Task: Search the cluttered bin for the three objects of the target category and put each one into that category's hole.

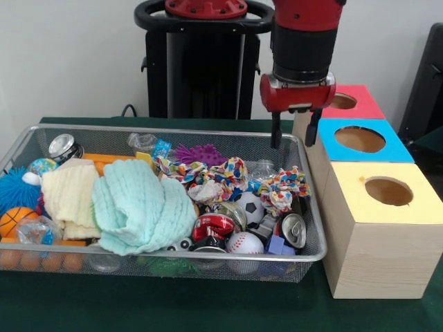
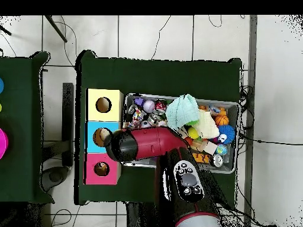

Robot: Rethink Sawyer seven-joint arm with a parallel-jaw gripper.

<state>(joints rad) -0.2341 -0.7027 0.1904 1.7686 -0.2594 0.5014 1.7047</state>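
Mint towel (image 1: 138,204), b/w soccer ball (image 1: 248,207), red-topped box (image 1: 353,101)

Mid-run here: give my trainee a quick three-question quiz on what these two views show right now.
1. True or false: the gripper holds a ball.
2. Which box lies farthest from the front camera: A yellow-topped, B blue-topped, C red-topped?
3. In the front view, which cloth in the bin lies nearer the soccer ball, mint or cream?

Key
1. False; open and empty.
2. C, the red-topped box.
3. The mint cloth.
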